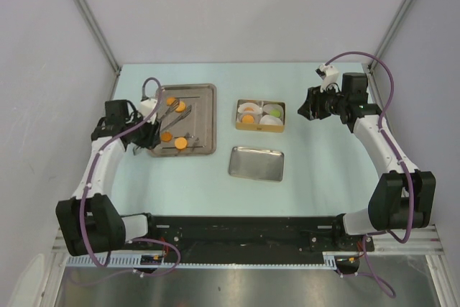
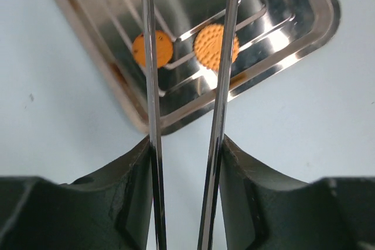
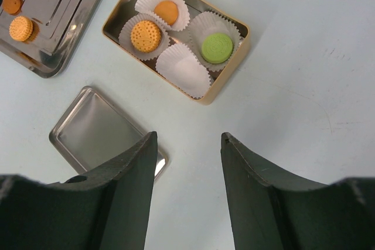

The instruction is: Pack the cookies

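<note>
Several orange cookies (image 1: 167,136) lie on the steel tray (image 1: 205,116) at the left. My left gripper (image 1: 149,129) is shut on metal tongs (image 1: 172,115) whose tips reach over the tray. In the left wrist view the gripper (image 2: 187,141) holds the two tong blades (image 2: 150,86) apart above two cookies (image 2: 164,48) (image 2: 208,45); the right blade crosses one. The gold box (image 3: 228,71) holds two orange cookies (image 3: 145,35) (image 3: 166,10) and a green cookie (image 3: 217,47) in paper liners. My right gripper (image 3: 188,136) hangs open and empty near the box.
One white liner (image 3: 184,69) in the box is empty. The box's steel lid (image 1: 256,162) lies flat in front of the box, also seen as the lid (image 3: 96,133) in the right wrist view. Grey walls close in the table at left, right and back.
</note>
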